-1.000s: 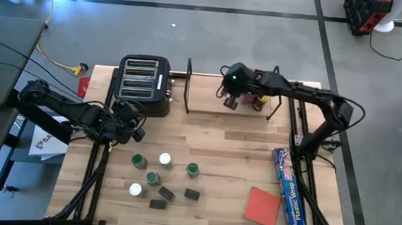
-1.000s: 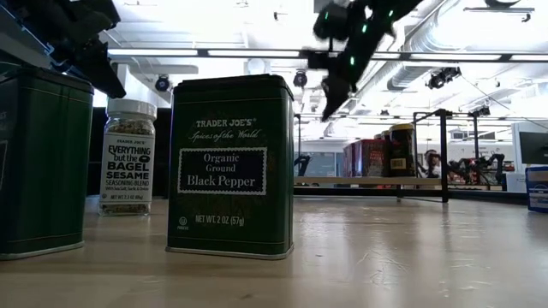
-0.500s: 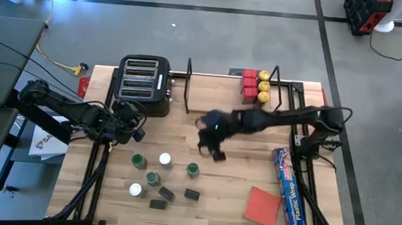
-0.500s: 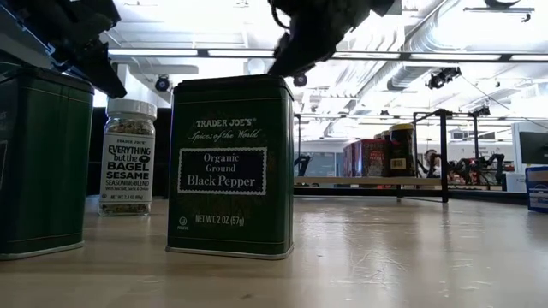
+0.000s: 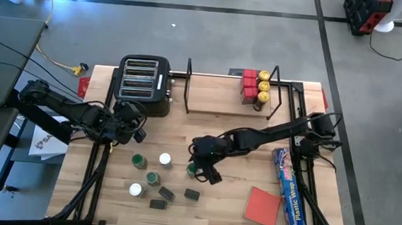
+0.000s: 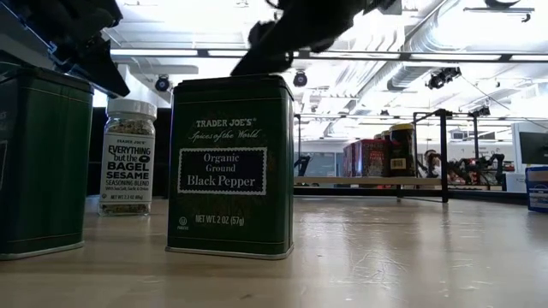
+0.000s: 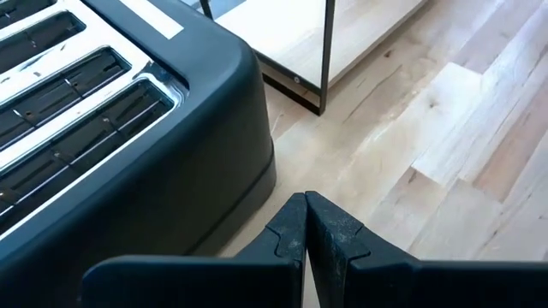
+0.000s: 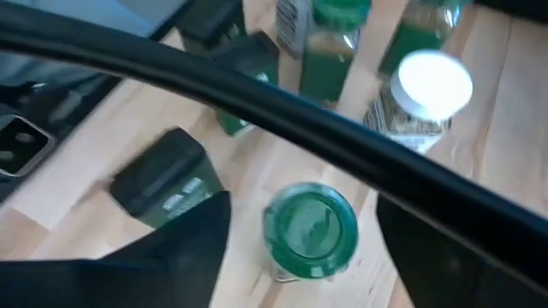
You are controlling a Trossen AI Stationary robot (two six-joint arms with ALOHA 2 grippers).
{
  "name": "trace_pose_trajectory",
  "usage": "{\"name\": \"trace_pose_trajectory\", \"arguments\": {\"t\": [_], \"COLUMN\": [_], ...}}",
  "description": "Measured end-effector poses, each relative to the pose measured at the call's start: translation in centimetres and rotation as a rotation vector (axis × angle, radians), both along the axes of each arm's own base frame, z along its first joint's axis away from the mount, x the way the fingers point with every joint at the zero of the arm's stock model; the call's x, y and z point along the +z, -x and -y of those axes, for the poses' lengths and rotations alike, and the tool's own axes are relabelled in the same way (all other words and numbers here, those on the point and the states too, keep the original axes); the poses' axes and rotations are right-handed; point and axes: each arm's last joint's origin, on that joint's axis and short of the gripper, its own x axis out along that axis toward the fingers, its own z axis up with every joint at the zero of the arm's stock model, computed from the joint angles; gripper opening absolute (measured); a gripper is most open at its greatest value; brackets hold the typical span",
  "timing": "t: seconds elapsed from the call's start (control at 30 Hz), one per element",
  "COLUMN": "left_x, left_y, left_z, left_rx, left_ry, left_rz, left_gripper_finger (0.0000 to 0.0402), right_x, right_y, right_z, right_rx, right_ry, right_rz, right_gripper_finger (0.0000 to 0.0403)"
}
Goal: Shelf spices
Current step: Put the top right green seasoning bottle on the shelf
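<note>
Down on the table point(image 5: 227, 139), the loose spices point(image 5: 155, 180) sit in a cluster near the front left: green-topped jars, white-topped jars and three small black tins. One green-topped jar point(image 8: 310, 227) stands upright between the spread fingers of the right gripper point(image 5: 201, 168), which hangs just above it; whether the fingers touch it is hard to say from these views. More spices, red and yellow topped point(image 5: 255, 86), stand on the shelf point(image 5: 222, 108) at its right end. Left of the shelf is the toaster point(image 5: 143, 85). Beside the toaster's front corner waits the left gripper point(image 7: 306, 224), fingers pressed together, empty.
</note>
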Motion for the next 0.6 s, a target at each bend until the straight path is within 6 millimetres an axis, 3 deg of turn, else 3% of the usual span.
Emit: {"name": "trace_pose_trajectory", "arguments": {"t": [0.13, 0.3, 0.43, 0.6], "left_x": [0.0, 0.0, 0.0, 0.0], "left_y": [0.0, 0.0, 0.0, 0.0], "left_z": [0.0, 0.0, 0.0, 0.0], "left_rx": [-0.004, -0.007, -0.007, -0.004], "left_ry": [0.007, 0.011, 0.011, 0.007], "left_rz": [-0.004, -0.005, -0.004, -0.001], "left_gripper_finger": [0.0002, 0.0002, 0.0002, 0.0002], "right_x": [-1.6, -2.9, -3.0, -2.9], "right_y": [-0.5, -0.9, -1.2, -1.3], "right_z": [-0.1, 0.0, -0.1, 0.1], "right_rx": [0.002, -0.025, -0.028, -0.033], "right_ry": [0.017, 0.05, 0.046, 0.04], "right_rz": [-0.039, -0.053, -0.034, -0.024], "right_gripper_finger": [0.0339, 0.035, 0.0334, 0.0278]}}
